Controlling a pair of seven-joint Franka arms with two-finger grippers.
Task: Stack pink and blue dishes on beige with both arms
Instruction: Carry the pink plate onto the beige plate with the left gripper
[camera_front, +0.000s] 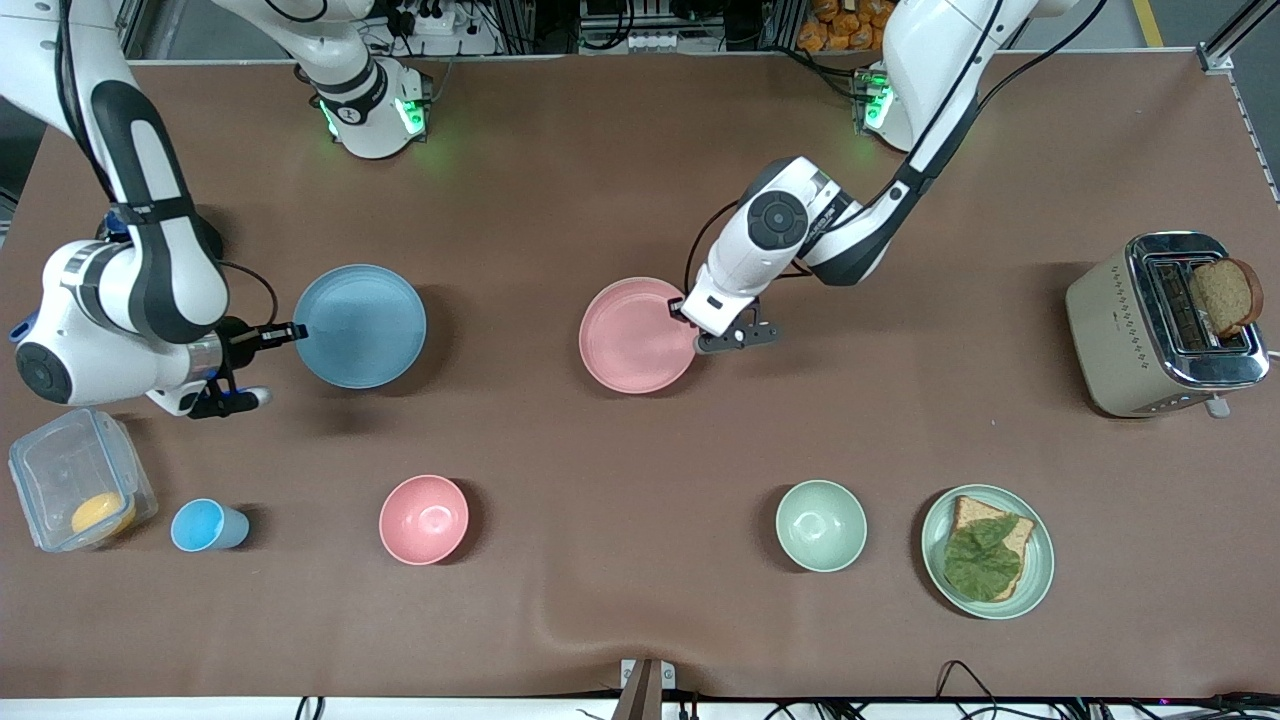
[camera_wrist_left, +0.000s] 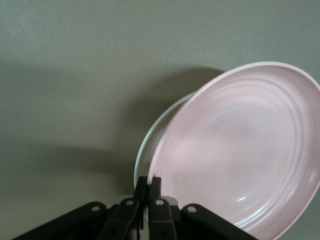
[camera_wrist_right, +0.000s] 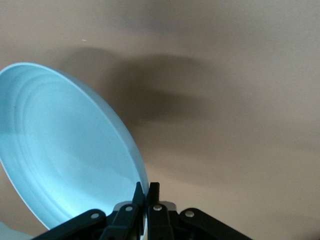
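Looking down from the front camera, we see the pink plate (camera_front: 637, 336) at mid-table with the left pincer (camera_front: 697, 330) clamped on its rim at the edge toward the left arm's end. Our right pincer (camera_front: 292, 331) grips the rim of the blue plate (camera_front: 361, 325), at the edge toward the right arm's end of the table (camera_front: 560, 200). Nearer the camera, a clear lidded box (camera_front: 78, 490) holds something orange, and a green plate (camera_front: 990, 552) carries bread and a leaf. The toaster (camera_front: 1160, 325) has a slice of brown bread standing in one slot.

From the left wrist, we see the pincer (camera_wrist_left: 148, 186) pinched shut on the pink plate's (camera_wrist_left: 240, 150) rim, the plate tilted, with a pale rim (camera_wrist_left: 150, 145) showing under it.

From the right wrist, we see the pincer (camera_wrist_right: 145, 192) closed on the blue plate's (camera_wrist_right: 65, 150) rim, that plate tilted too.
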